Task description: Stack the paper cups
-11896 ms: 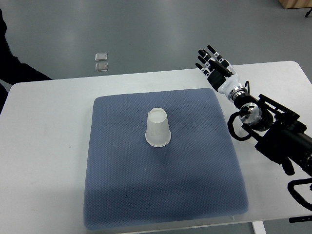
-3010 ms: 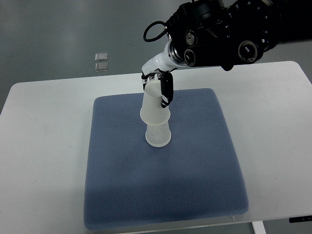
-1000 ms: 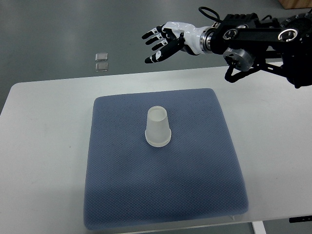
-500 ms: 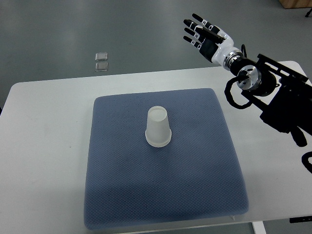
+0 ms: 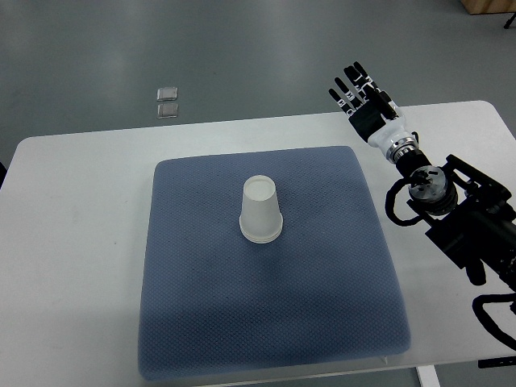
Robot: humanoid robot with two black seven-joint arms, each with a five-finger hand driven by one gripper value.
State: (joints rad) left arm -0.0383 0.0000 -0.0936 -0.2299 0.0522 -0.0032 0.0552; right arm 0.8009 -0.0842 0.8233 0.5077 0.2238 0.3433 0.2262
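Observation:
A white paper cup stack [image 5: 261, 211] stands upside down near the middle of the blue-grey mat [image 5: 266, 322]. My right hand [image 5: 364, 102] hovers over the table's far right part, well clear of the cups, fingers spread and holding nothing. Its black arm [image 5: 459, 222] runs down toward the right edge. The left arm does not show.
The mat lies on a white table [image 5: 72, 234]. Two small clear squares [image 5: 168, 101] lie on the grey floor beyond the table's far edge.
The right hand put a second cup over the first, let go and pulled away. In the last second it swung from above the far edge back down to the right side.

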